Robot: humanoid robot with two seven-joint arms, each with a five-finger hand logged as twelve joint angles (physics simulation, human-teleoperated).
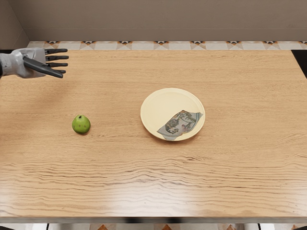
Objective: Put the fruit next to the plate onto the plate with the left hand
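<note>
Table [153, 191] is carrying the green fruit [81, 124] left of the cream plate [165, 103], well apart and unheld, while the left hand [41, 61] is hovering far-left, fingers [57, 58] spread and holding nothing, likely readying a reach.

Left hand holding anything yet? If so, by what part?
Nothing held. The left hand hovers with fingers spread, apart from the green fruit on the table.

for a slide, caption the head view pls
Left hand open at far left, green fruit on the table, apart from the plate.
</note>
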